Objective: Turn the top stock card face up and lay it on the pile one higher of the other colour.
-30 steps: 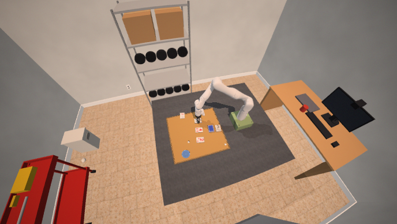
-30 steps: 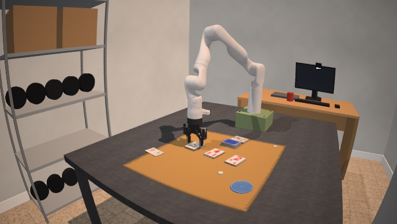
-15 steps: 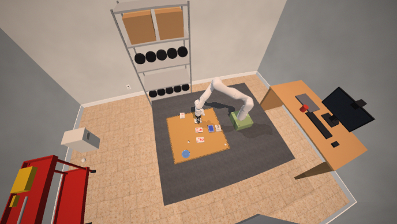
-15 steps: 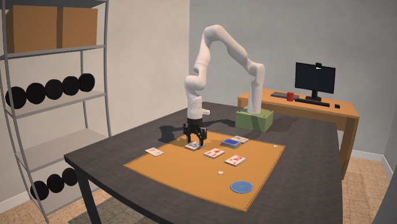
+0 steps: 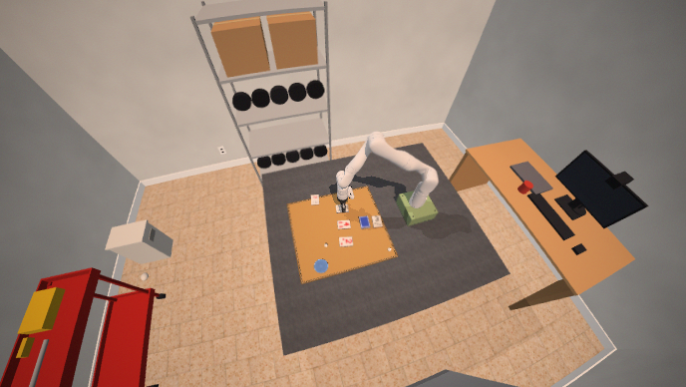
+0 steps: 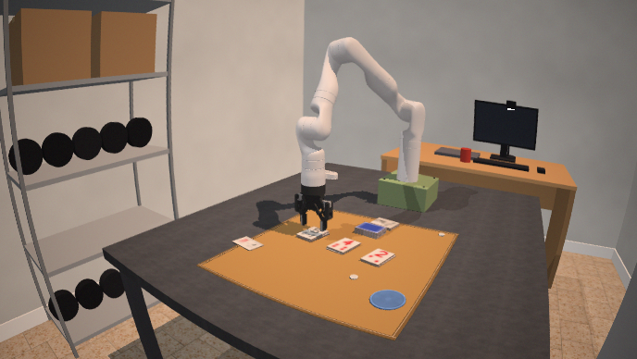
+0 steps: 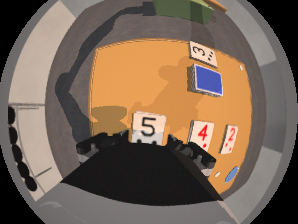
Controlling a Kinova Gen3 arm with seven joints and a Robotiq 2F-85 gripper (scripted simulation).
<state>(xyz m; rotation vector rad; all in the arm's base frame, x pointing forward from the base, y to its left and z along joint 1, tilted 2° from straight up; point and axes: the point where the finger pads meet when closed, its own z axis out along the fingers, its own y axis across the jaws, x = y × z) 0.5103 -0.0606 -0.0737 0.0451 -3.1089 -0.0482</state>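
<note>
I have the black two-finger gripper point(image 5: 342, 209) point(image 6: 313, 228) point(image 7: 148, 137) pointing down over the white plywood tile with a black 5 point(image 5: 339, 208) point(image 6: 306, 234) point(image 7: 148, 123) on its pile; jaws are released, spread wide with nothing gripped, one finger out past each long side of the 5; its long axis runs toward the green box base point(image 5: 422, 215) point(image 6: 397, 196) point(image 7: 181, 10), square across the closing line; the blue-backed face-down stock point(image 5: 364, 221) point(image 6: 370, 228) point(image 7: 208, 81) sits well to one side, baseward and toward the red 4 tile point(image 5: 344, 224) point(image 6: 343, 245) point(image 7: 201, 132) side, clear of the fingers; I can't tell from here if the 5 is the drawn card; if it is, it lies face up right under the palm, and I'd judge the job down to the exit: straight up along the long sides, no sideways drift, as a fingertip could drag the top tile askew; if it isn't, the card wanted is on the stock and I'd lift before crossing diagonally to it; single arm, so no question of reach between hands

Tool point(image 5: 342, 207) point(image 6: 314, 227) point(image 7: 148, 137) up a bit vs. 0.5 s ago, above blk-5 pile point(image 5: 338, 209) point(image 6: 306, 235) point(image 7: 148, 123).
</note>
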